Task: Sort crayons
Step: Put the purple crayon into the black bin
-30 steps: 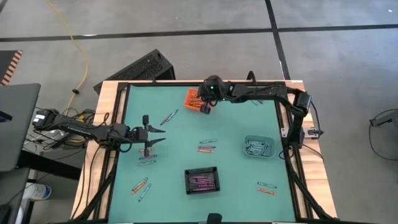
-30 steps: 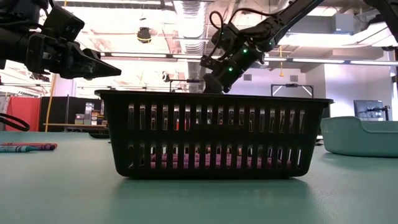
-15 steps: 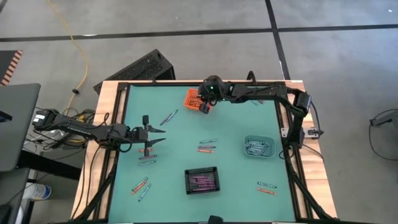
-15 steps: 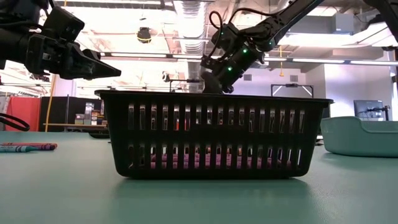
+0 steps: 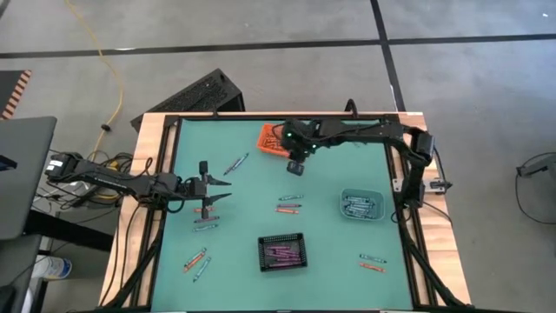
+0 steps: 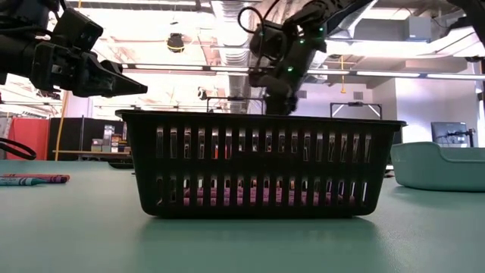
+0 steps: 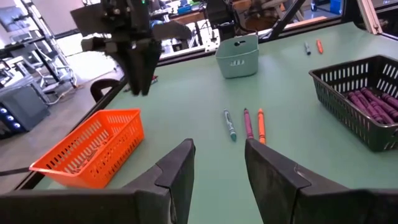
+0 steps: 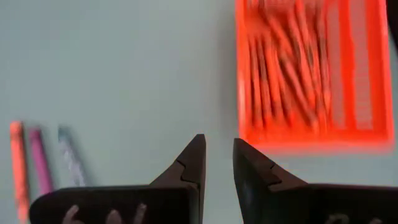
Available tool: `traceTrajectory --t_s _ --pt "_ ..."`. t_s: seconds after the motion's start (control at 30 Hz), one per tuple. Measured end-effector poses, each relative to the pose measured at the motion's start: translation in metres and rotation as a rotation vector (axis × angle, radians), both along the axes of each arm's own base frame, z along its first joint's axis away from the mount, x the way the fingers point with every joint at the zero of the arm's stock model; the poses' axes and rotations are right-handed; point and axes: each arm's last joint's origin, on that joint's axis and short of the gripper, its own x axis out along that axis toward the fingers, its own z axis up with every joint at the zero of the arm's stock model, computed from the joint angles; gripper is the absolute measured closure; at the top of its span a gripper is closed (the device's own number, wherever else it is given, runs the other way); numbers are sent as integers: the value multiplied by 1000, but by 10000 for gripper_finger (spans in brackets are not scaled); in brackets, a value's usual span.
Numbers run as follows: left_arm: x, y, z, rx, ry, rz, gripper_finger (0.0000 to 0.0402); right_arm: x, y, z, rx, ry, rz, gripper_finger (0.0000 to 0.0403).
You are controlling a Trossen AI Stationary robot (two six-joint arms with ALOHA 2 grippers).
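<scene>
Thin paper-wrapped crayons (image 5: 289,203), orange, purple and blue-grey, lie in small clusters on the green table (image 5: 330,243).

More crayons fill the orange slotted plastic bin (image 8: 311,74), the black slotted bin (image 5: 282,252) and the pale teal bin (image 5: 361,205). The right gripper (image 5: 296,163) hangs just beside the orange bin, jaws narrowly parted and empty. The left gripper (image 5: 217,191) hovers above the table's left side, fingers (image 7: 177,171) apart, holding nothing.
</scene>
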Motion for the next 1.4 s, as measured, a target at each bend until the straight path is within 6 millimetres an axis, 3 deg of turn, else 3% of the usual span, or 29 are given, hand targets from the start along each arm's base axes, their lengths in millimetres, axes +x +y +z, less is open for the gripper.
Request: traceTrajectory --t_s 0.1,0.3,0.4,0.5,0.87,1.4 --pt "0 0 0 -23 -3 2 269 -30 -17 2 33 49 -96 327" --pt "0 0 -3 -43 29 3 269 -113 -58 -1 7 -10 -400 327" --pt "0 0 -4 -41 37 5 269 -147 -77 -15 33 8 -572 327" --pt "0 0 -3 -42 22 6 269 -168 -90 -30 69 85 -644 327" --pt "0 0 -2 -37 12 6 269 -188 -111 -66 123 277 -653 327" --pt "0 0 -2 -18 16 5 269 -200 -124 -73 82 327 -649 327"
